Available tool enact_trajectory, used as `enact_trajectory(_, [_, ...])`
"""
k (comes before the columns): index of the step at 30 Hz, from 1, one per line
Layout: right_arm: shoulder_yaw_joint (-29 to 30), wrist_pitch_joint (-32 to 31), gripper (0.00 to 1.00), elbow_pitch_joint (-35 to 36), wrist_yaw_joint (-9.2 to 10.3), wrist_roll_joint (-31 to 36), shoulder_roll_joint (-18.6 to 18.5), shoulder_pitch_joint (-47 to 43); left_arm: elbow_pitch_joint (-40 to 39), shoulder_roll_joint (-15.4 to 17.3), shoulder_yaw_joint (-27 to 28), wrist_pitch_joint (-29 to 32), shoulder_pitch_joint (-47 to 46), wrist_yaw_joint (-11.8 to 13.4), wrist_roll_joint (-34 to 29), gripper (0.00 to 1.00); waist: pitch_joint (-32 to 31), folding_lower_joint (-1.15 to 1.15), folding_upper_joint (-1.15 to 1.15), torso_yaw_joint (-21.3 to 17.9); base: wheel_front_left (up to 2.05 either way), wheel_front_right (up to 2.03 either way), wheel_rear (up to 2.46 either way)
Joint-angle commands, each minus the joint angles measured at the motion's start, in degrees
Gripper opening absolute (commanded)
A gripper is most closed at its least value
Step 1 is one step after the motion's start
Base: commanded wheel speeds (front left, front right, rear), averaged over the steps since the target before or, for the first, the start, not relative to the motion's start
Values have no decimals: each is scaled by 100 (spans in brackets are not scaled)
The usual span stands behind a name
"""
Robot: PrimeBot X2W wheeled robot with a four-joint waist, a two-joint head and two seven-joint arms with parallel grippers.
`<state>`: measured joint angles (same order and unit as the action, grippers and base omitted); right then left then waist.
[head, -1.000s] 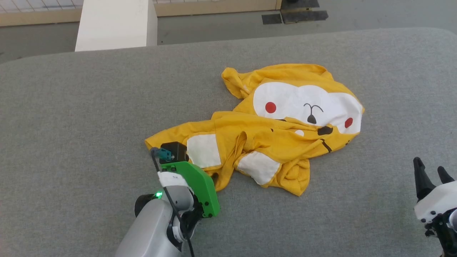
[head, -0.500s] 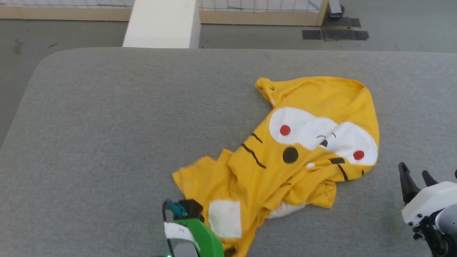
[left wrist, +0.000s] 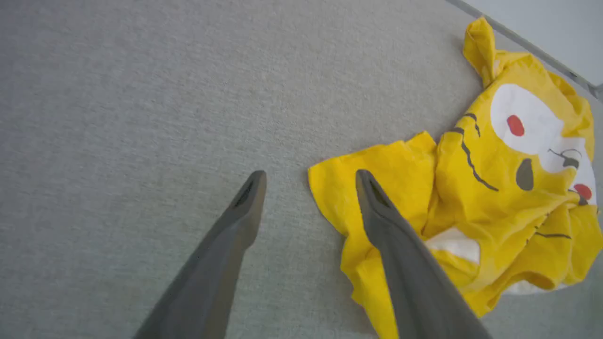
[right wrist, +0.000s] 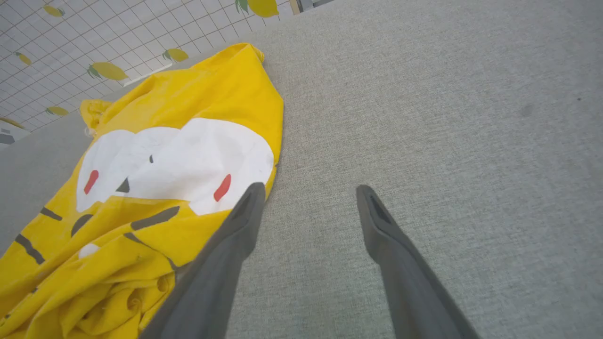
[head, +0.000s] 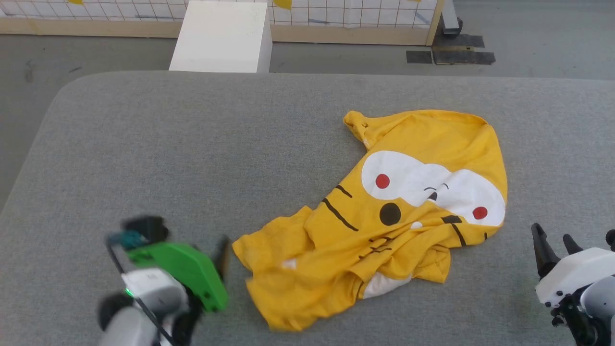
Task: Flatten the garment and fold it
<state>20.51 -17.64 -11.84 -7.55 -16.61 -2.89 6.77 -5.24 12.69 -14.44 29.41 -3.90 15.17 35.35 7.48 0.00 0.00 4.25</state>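
Note:
The garment (head: pixel 408 216), a bright yellow T-shirt with white patches, red dots and black stripes, lies crumpled on the grey table (head: pixel 192 144), right of centre. Its near part is bunched in folds. My left gripper (head: pixel 218 250) hovers open just left of the shirt's near-left corner, blurred in the head view. In the left wrist view the left gripper (left wrist: pixel 310 176) holds nothing, and the garment (left wrist: pixel 471 197) lies beside and under its right finger. My right gripper (head: pixel 551 234) stands open off the shirt's right side. In the right wrist view the right gripper (right wrist: pixel 310 189) is empty, with the garment (right wrist: pixel 179 155) to its left.
A white block (head: pixel 221 36) stands on the floor beyond the table's far edge, before a wood-framed tiled wall (head: pixel 346 19). Dark mats (head: pixel 451 55) lie on the floor at the far right. The table's left end is rounded.
My left gripper shut on the shirt's near-left part, dragged it nearer, then opened and swung left off the cloth. The head camera shifted. The right gripper stayed open.

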Motion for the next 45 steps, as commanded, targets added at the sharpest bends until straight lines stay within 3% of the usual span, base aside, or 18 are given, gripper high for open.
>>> enact_trajectory(1, [-23, 33, 100, -7, 6, 2, 2, 28, 44, 72, 57, -146, -208, 72, -164, 100, -3, 0, 0, -34, 0, 0, 0])
enact_trajectory(5, [-9, 16, 100, 17, 6, 23, 2, -7, 477, 224, -77, -256, -577, -23, -469, 100, 27, 0, 0, -87, 0, 0, 0])
enact_trajectory(10, [-19, -5, 100, 37, 6, -18, 2, 11, 1354, 199, -627, 468, -1032, -300, -512, 100, 127, 0, 0, -227, 0, 0, 0])
enact_trajectory(16, [-45, 16, 100, 38, 6, -69, 2, 11, 2019, 104, -990, 922, -1198, -571, -442, 100, 212, 0, 0, -300, 0, 0, 0])
enact_trajectory(17, [-50, 22, 100, 37, 6, -73, 2, 12, 2077, 56, -968, 868, -1210, -601, -385, 27, 223, 0, 0, -308, 0, 0, 0])
enact_trajectory(18, [-48, 26, 100, 36, 6, -75, 2, 11, 2098, 16, -923, 769, -1221, -620, -336, 0, 231, 0, 0, -309, 0, 0, 0])
enact_trajectory(21, [-9, 44, 100, 34, 6, -73, 2, -8, 2074, -89, -529, 194, -1312, -554, -152, 0, 237, 0, 0, -275, 0, 0, 0])
enact_trajectory(26, [24, 38, 100, 11, 6, -27, 2, -27, 1862, -36, 615, -1092, -1472, -164, 122, 0, 191, 0, 0, -162, 0, 0, 0])
enact_trajectory(32, [-80, 11, 100, 14, 6, -39, 2, 12, 1914, 96, 1869, -1771, -802, 336, 606, 0, 202, 0, 0, -99, 0, 0, 0])
enact_trajectory(36, [-56, -19, 100, 57, 6, -9, 2, -1, 2055, -44, 2167, -1918, -494, 213, 941, 0, 247, 0, 0, -5, 0, 0, 0])
enact_trajectory(37, [-52, -47, 100, 77, 6, 26, 2, -17, 2036, -96, 2185, -1984, -483, 119, 1006, 40, 249, 0, 0, 32, 0, 0, 0])
enact_trajectory(38, [-50, -67, 100, 102, 6, 58, 2, -25, 1994, -124, 2179, -2078, -501, 28, 1021, 100, 255, 0, 0, 68, 0, 0, 0])
enact_trajectory(42, [-200, -200, 100, 236, 6, 143, 2, 87, 1538, -197, 2154, -2950, -616, -445, 852, 100, 264, 0, 0, 147, 0, 0, 0])
enact_trajectory(45, [-512, -403, 100, 339, 6, 297, 2, 345, 1230, -118, 1914, -3732, -487, -692, 294, 100, 287, 0, 0, 157, 0, 0, 0])
